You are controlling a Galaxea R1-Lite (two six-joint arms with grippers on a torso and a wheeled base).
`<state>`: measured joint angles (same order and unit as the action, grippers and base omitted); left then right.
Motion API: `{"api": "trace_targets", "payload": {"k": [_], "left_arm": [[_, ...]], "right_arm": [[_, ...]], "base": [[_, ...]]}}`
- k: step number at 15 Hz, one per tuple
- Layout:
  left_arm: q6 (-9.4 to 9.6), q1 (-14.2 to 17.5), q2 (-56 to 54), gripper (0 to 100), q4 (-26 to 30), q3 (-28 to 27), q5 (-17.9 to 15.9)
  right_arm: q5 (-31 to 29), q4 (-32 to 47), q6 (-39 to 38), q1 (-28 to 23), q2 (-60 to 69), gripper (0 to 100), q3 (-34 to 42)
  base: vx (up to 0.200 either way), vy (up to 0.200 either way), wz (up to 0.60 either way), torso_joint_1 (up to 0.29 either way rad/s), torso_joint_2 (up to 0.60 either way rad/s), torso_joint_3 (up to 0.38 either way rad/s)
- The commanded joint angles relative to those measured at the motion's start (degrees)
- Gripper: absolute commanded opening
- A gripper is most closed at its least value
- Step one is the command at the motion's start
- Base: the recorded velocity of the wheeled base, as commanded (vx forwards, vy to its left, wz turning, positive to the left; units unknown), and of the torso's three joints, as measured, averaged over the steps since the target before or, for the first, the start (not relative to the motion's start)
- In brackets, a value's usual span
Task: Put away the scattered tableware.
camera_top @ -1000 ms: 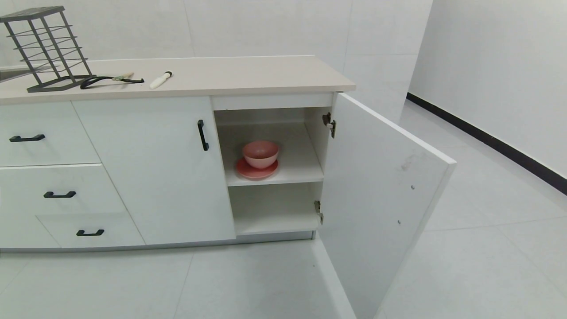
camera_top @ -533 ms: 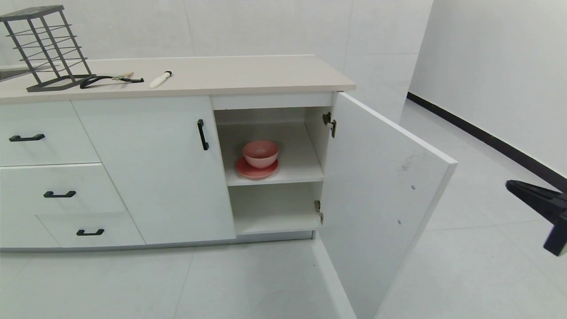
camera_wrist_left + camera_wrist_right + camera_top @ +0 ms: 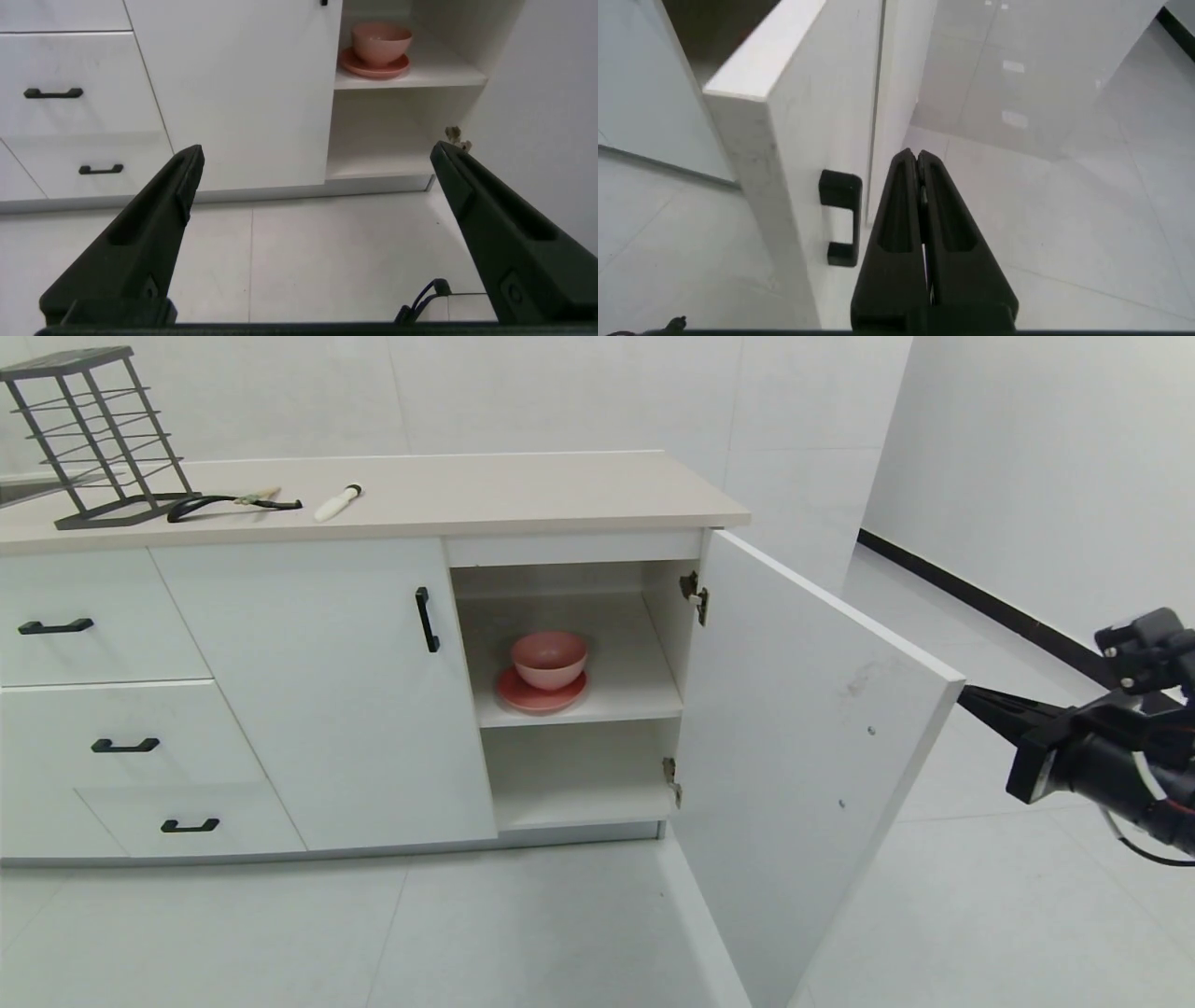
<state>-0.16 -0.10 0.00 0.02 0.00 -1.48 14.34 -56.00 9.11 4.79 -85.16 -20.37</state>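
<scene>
The pink bowl (image 3: pixel 549 660) sits on its plate (image 3: pixel 541 696) on the cupboard's upper shelf (image 3: pixel 639 695), so the step in hand looks like closing up. The right claw (image 3: pixel 918 159), pinched shut and empty, hovers just beyond the open door (image 3: pixel 803 728), near its handle (image 3: pixel 842 217). Next it must press the door's face and swing it home. The left claw (image 3: pixel 318 154) gapes wide, empty.

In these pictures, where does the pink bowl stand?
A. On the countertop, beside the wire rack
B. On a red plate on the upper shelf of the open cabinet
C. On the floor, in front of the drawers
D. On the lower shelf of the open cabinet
B: the pink bowl sits on the red plate, and both rest on the upper shelf beside the open door.
</scene>
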Motion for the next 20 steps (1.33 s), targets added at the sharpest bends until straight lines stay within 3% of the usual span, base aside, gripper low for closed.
{"api": "trace_targets", "payload": {"k": [1, 7, 12, 20], "left_arm": [[-0.02, 0.01, 0.00, 100, 0.06, 0.00, -0.02], [-0.02, 0.01, 0.00, 100, -0.02, 0.00, -0.02], [-0.02, 0.01, 0.00, 100, -0.02, 0.00, -0.02], [-0.11, 0.01, 0.00, 100, -0.02, 0.00, 0.07]], "right_arm": [[0.08, -2.71, 0.21, 0.83, -6.24, 0, -0.02], [4.21, -10.62, 1.26, 1.80, -12.22, 0, -0.02], [5.70, -12.64, 1.97, 3.65, -12.48, 0, 0.24], [5.70, -13.52, 1.79, 13.14, -12.22, 0, -0.46]], "base": [[0.000, 0.000, 0.00, 0.000, 0.00, 0.000], [0.000, 0.000, 0.00, 0.000, 0.00, 0.000], [0.000, 0.000, 0.00, 0.000, 0.00, 0.000], [0.000, 0.000, 0.00, 0.000, 0.00, 0.000]]}}
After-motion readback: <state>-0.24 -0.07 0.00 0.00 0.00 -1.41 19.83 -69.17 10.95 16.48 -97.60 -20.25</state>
